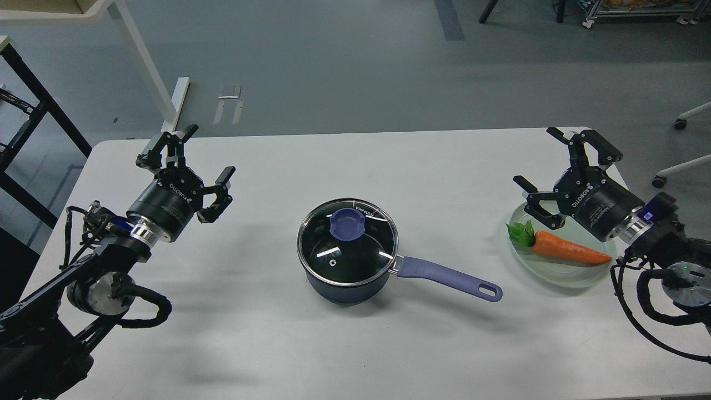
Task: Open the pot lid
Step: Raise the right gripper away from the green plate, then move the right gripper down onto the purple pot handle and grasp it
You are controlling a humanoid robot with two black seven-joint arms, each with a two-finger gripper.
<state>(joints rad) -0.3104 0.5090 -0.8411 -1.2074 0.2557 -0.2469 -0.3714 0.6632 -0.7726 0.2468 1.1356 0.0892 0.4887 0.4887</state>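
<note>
Lid (pixel 348 240) seated on pot (pixel 347 286), frame centre, tabletop (pixel 266 344). Nothing done yet. My left gripper (pixel 197 161) & right gripper (pixel 558 164): jaws spread, empty, well apart from knob (pixel 348 222). Left: reach, grip, lift.

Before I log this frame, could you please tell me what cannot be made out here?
- Head view: what the pot holds; the dark, glare-streaked lid masks it.
- Head view: the parts of the plate under the carrot and right pincer.
- Head view: both arms' bases, cut off by the frame edges.
</note>
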